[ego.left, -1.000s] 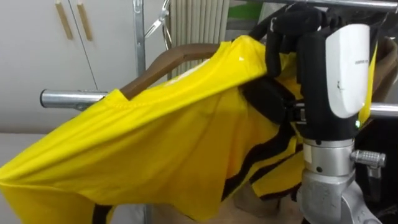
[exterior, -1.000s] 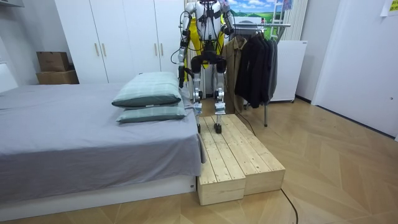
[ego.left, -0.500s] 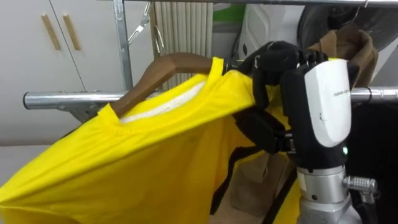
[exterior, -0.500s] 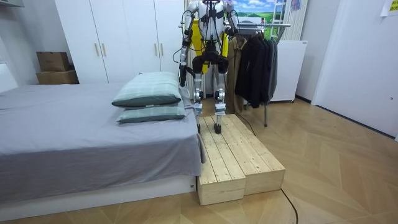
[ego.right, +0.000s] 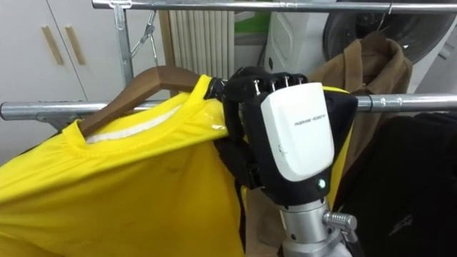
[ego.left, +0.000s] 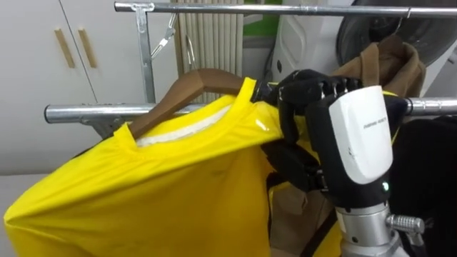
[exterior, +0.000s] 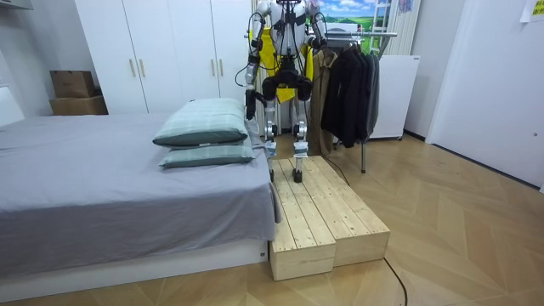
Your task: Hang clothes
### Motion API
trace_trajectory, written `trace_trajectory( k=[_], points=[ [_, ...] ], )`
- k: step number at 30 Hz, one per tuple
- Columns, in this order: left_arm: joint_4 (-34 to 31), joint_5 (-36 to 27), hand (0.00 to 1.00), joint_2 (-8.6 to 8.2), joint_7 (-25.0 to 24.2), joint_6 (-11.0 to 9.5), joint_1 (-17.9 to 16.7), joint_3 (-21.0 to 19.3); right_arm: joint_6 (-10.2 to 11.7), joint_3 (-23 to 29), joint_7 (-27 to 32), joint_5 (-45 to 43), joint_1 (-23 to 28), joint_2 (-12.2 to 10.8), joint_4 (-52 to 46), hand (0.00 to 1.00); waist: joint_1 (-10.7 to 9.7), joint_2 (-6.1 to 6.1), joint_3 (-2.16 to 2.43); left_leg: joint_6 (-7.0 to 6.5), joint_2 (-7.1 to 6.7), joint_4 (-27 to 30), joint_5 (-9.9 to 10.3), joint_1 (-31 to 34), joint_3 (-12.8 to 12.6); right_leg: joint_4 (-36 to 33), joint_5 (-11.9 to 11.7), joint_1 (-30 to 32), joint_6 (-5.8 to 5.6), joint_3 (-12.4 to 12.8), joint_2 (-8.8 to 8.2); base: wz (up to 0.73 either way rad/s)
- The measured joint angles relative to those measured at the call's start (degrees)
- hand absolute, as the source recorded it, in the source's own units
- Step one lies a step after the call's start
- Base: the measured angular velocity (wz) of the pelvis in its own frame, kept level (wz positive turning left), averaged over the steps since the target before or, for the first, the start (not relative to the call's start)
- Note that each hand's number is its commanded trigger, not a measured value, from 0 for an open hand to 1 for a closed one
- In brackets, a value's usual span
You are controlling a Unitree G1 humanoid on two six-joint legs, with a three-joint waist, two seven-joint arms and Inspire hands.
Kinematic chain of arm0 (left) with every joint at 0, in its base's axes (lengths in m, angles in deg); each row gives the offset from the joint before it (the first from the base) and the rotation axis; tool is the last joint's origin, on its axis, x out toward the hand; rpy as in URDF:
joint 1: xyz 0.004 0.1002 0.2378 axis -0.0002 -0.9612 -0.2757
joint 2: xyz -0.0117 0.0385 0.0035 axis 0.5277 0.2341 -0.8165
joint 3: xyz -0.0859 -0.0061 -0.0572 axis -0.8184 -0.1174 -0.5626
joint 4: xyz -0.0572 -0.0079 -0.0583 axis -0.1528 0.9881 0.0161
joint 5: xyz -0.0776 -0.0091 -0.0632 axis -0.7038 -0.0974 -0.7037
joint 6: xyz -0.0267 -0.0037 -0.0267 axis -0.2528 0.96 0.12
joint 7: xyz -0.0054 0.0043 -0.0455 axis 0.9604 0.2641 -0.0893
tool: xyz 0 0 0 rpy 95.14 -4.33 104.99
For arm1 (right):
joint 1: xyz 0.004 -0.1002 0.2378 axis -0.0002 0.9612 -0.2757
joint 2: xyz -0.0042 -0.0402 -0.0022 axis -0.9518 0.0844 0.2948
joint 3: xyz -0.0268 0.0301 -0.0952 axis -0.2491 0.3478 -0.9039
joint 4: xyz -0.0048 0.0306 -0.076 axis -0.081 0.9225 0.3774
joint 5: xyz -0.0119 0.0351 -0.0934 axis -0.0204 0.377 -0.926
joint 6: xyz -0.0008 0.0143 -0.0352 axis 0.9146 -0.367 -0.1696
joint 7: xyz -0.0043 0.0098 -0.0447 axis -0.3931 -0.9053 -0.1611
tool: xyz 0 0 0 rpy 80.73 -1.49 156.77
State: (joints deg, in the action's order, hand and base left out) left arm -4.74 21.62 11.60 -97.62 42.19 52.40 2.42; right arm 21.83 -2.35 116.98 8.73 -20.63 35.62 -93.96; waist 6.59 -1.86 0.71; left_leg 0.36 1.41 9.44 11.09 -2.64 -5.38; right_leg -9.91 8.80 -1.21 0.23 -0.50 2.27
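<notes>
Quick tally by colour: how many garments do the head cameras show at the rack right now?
Yellow: 1, the shirt on the hanger.
Brown: 1, a coat.
Black: 1, a garment.
Total: 3.

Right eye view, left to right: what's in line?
Pale wooden cabinet handles → brown wooden hanger → right hand, curled round the hanger's far shoulder → tan coat → black garment. The yellow T-shirt spans from the left edge to the hand, so it is unranked.
</notes>
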Motion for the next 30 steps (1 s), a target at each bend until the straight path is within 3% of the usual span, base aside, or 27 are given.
trace_trajectory(
  k=[4, 9, 20, 24, 26, 28, 30],
  points=[
    [0.02, -0.01, 0.0, 0.0, 0.02, -0.08, 0.42, 0.04, 0.23, -0.2, 0.0, 0.0, 0.59, -0.1, 0.03, 1.0, 0.08, -0.1, -0.26, 0.0, 0.01, -0.1, 0.0, -0.17, -0.14, 0.0, 0.0, -0.07, 0.0, 0.04, -0.06, 0.0],
    [-0.11, -0.03, 0.0, 0.02, 0.64, -0.13, 1.26, 0.15, 0.27, -0.66, -0.01, 0.15, 0.66, -0.09, 0.04, 1.0, -0.07, -0.78, -0.94, 0.01, 0.05, -0.36, 0.01, -0.27, -0.69, 0.12, 0.01, 0.11, 0.0, 0.33, 0.07, -0.04],
    [-0.99, 0.08, 0.0, -0.04, 0.49, -0.02, 1.05, 0.17, 1.25, -0.29, 0.13, 0.9, 0.81, 0.04, -1.52, 1.0, -0.44, -0.52, -0.73, 0.07, 0.05, -0.29, 0.11, 0.06, -0.59, -0.11, 0.0, 0.44, 0.01, -0.15, -0.14, 0.0],
    [-0.96, 0.04, 0.0, 0.04, 0.63, 0.04, 1.87, -0.07, 1.05, 0.09, 0.0, 0.45, 1.08, -0.07, -1.09, 1.0, -0.24, 0.05, -0.65, 0.04, -0.02, 0.8, 0.1, 0.06, -0.55, -4.13, 0.32, 1.57, -0.05, -1.07, -0.64, 0.01],
    [-1.47, 0.09, 0.0, 0.22, 0.66, 0.08, 2.25, -0.08, -0.09, 0.1, -0.02, 0.47, 1.07, -0.11, -1.01, 1.0, -0.22, -0.04, -0.64, 0.03, -0.27, 1.56, 0.1, 0.1, -0.64, -5.82, 0.71, 2.32, -0.32, -1.41, -1.07, 0.06],
    [-2.22, 1.1, 0.0, 0.63, 0.59, 0.1, 2.57, -0.09, -1.17, 0.13, 0.02, 0.62, 1.05, -0.43, -1.01, 1.0, -0.11, -0.6, -0.6, -0.16, -0.89, 1.66, 0.2, 0.53, -0.56, -5.98, 1.77, 2.48, -0.4, -1.62, -1.66, 0.11],
    [-2.41, 0.82, 0.0, 1.65, 0.68, 0.38, 3.32, -0.01, -1.72, 0.16, 0.16, 2.07, 0.61, -0.41, 0.26, 1.0, 0.09, -1.94, -0.95, -0.69, -1.61, 2.5, 0.51, 1.53, -0.31, -6.08, 3.31, 3.15, 0.42, -1.71, -2.17, 0.06]
  ],
)
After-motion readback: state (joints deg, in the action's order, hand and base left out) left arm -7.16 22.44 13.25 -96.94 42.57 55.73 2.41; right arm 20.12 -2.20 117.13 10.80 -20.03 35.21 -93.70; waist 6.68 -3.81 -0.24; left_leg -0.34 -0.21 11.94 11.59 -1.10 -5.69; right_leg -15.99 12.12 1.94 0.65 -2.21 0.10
